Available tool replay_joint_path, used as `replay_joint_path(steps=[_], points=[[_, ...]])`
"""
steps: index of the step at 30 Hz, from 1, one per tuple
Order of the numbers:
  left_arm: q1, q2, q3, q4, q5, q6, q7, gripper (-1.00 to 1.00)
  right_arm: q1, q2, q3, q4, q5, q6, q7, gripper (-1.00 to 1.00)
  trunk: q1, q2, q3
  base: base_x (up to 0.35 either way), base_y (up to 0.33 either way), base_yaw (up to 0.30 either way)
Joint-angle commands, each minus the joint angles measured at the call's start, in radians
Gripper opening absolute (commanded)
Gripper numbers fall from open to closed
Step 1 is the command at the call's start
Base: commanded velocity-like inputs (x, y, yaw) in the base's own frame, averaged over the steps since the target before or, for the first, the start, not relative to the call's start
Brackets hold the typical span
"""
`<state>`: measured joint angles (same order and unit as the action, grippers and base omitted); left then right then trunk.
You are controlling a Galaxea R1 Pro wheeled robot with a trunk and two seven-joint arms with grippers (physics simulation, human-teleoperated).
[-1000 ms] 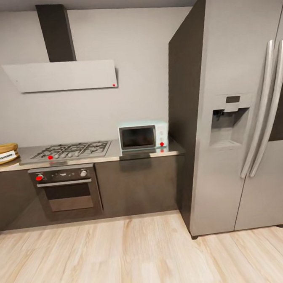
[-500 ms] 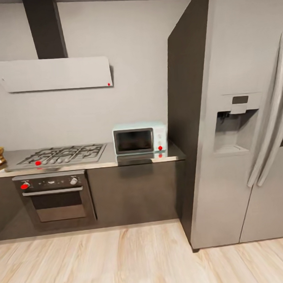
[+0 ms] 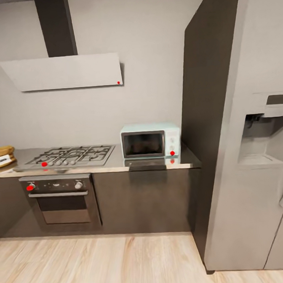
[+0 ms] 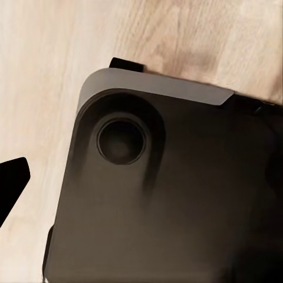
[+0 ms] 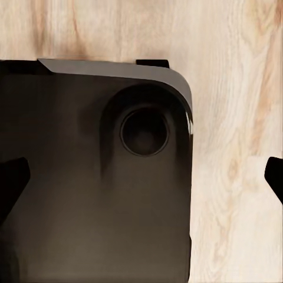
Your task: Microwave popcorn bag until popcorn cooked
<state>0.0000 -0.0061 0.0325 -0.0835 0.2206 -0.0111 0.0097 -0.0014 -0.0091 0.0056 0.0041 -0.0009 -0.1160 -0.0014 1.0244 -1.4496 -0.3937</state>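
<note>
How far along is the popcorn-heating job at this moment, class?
Done: nothing yet. The popcorn bag sits on the countertop left of the hob, and the microwave door is closed. In hand: nothing visibly held. Left: fetch the bag, open the door, load, heat.

The microwave (image 3: pixel 150 140) is pale mint with dark glass and a red knob. The bag (image 3: pixel 1 156) is tan with a white label; the bench (image 3: pixel 117 162) is shiny grey. The floor (image 3: pixel 104 266) is pale woodgrain.
</note>
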Motion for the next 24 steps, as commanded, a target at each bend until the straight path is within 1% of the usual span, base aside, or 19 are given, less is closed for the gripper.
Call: replay_joint_path(steps=[1,14,24], points=[[0.0,0.0,0.003,-0.001,0.003,-0.001,0.001,1.0,0.0,0.0,0.001,0.0,0.0,-0.004,0.0,1.0,0.001,0.0,-0.001,0.321,-0.009,0.194],[0.0,0.0,0.001,-0.001,0.0,-0.001,-0.002,1.0,0.0,0.0,0.002,0.0,0.004,-0.004,0.0,1.0,0.001,0.0,-0.001,0.321,0.005,0.016],[0.0,0.0,0.0,-0.001,-0.001,-0.001,-0.002,1.0,0.0,-0.001,0.002,0.0,0.007,-0.005,0.0,1.0,0.001,0.0,-0.001,0.321,0.119,0.0]])
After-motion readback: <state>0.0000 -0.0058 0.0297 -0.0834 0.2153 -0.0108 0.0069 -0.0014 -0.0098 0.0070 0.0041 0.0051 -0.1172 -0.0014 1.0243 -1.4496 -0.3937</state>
